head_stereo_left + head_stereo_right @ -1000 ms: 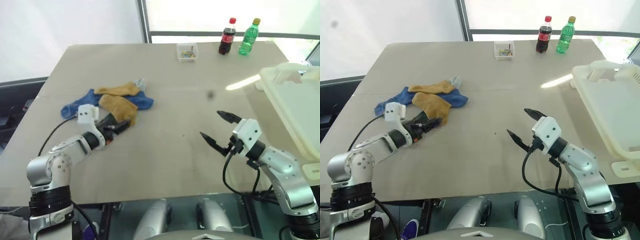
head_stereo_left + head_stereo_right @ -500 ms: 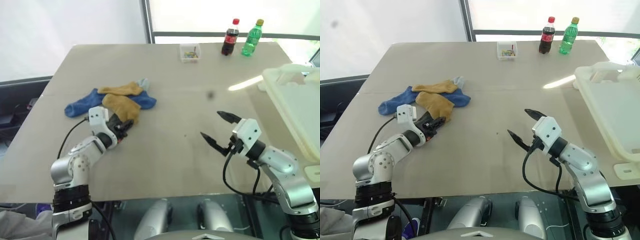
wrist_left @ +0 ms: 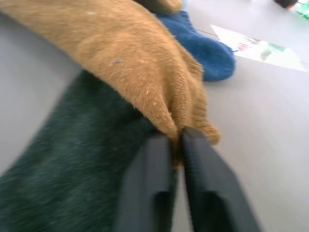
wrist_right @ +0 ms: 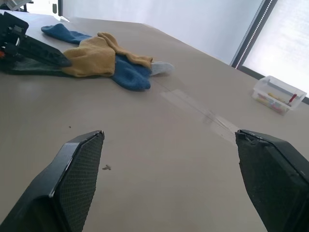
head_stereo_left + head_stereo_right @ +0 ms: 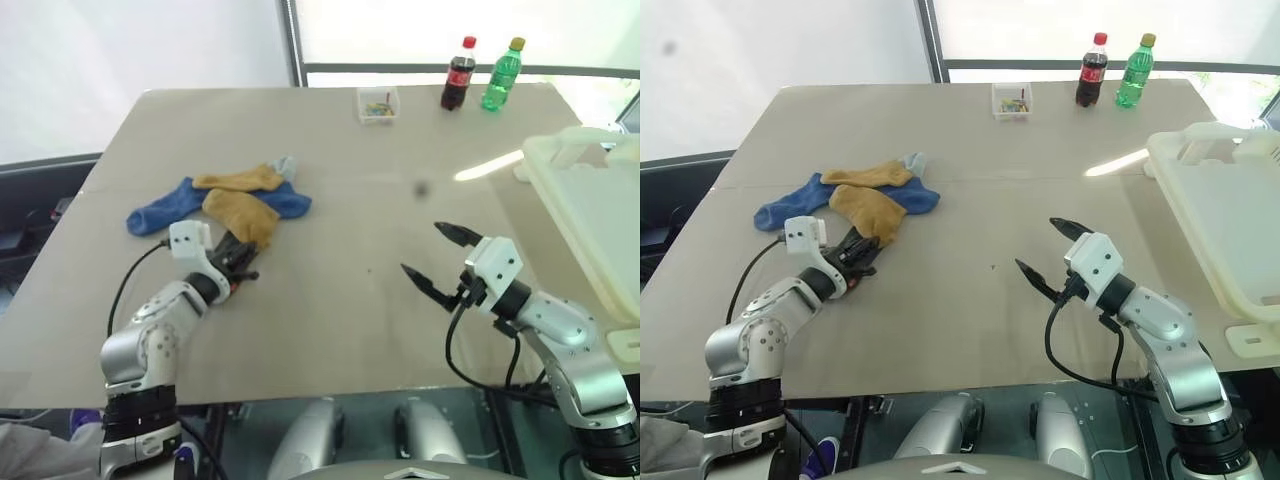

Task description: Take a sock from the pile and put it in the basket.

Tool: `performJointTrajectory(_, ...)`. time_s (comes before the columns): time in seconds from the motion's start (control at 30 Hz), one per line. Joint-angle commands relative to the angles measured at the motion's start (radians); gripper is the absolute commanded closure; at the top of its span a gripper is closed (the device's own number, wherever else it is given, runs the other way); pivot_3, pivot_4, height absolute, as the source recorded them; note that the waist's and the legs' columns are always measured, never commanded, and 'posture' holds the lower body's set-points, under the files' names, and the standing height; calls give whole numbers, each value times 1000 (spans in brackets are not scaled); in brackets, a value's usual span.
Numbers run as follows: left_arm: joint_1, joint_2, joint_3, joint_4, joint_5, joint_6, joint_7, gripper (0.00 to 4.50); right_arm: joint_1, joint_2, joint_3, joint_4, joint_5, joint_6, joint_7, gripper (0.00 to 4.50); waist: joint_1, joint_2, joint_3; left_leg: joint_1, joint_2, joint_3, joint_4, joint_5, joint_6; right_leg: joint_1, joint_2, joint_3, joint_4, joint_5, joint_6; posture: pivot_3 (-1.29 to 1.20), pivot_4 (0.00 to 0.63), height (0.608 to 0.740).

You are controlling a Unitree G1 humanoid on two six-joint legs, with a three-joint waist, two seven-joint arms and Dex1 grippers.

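The pile (image 5: 232, 195) lies on the left of the table: blue socks (image 5: 160, 207), two mustard-yellow socks (image 5: 240, 212), a pale grey toe (image 5: 285, 165) and a dark green sock (image 3: 63, 169) underneath. My left gripper (image 3: 176, 140) sits at the pile's near edge, shut on the hem of a mustard-yellow sock (image 3: 125, 58). The sock still rests on the table. My right gripper (image 5: 420, 248) hovers open over bare table right of centre, holding nothing. The white basket (image 5: 590, 200) stands at the table's right edge.
At the table's far edge stand a small clear box (image 5: 377, 103), a cola bottle (image 5: 458, 75) and a green bottle (image 5: 500, 75). Bare tabletop (image 5: 350, 320) stretches between the pile and the basket.
My left gripper's fingers have closed from wide open onto the mustard-yellow sock's edge, and its wrist has tipped slightly. The right arm has not moved.
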Motion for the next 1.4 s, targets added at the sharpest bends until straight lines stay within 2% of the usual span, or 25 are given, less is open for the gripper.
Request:
performJointTrajectory(0.03, -3, 14, 15, -43, 2, -5, 11, 2290, -12, 1, -10, -20, 5, -17, -3, 0, 0, 0, 0, 0, 0, 0, 0, 0, 0, 0, 0, 0, 0, 0, 0, 0, 150, 740)
performJointTrajectory(0.33, -8, -24, 13, -70, -7, -5, 54, 2290, -15, -5, -8, -11, 6, -19, 12, 0, 0, 0, 0, 0, 0, 0, 0, 0, 0, 0, 0, 0, 0, 0, 0, 0, 150, 740)
performJointTrajectory(0.4, -8, -30, 17, -72, -6, -15, 59, 3189, -15, -6, -8, -9, 6, -19, 14, 0, 0, 0, 0, 0, 0, 0, 0, 0, 0, 0, 0, 0, 0, 0, 0, 0, 150, 740)
performJointTrajectory(0.53, -6, -31, 17, -79, -5, -34, 48, 4490, -13, -8, -9, -7, 7, -20, 17, 0, 0, 0, 0, 0, 0, 0, 0, 0, 0, 0, 0, 0, 0, 0, 0, 0, 150, 740)
performJointTrajectory(0.83, 27, -16, 9, -181, -88, 1, -26, 4490, -18, -5, -9, -2, 7, -23, 21, 0, 0, 0, 0, 0, 0, 0, 0, 0, 0, 0, 0, 0, 0, 0, 0, 0, 150, 740)
performJointTrajectory(0.97, 50, 13, -38, -244, -189, 125, -81, 4490, -19, -5, -12, 1, 5, -25, 19, 0, 0, 0, 0, -1, 0, 0, 0, 0, 0, 0, 0, 0, 0, 0, 0, 0, 150, 740)
performJointTrajectory(1.1, 57, 30, -103, -249, -229, 238, -83, 4490, -16, -8, -23, -2, 5, -24, 14, 0, 0, 0, 0, 0, 0, 0, 0, 0, 0, 0, 0, 0, 0, 0, 0, 0, 150, 740)
performJointTrajectory(1.4, -21, -35, -170, -204, -415, 525, -57, 4490, 32, -41, -73, -43, 8, -13, -5, 0, 0, 0, 0, 0, 0, 0, 0, 0, 0, 0, 0, 0, 0, 0, 0, 0, 150, 740)
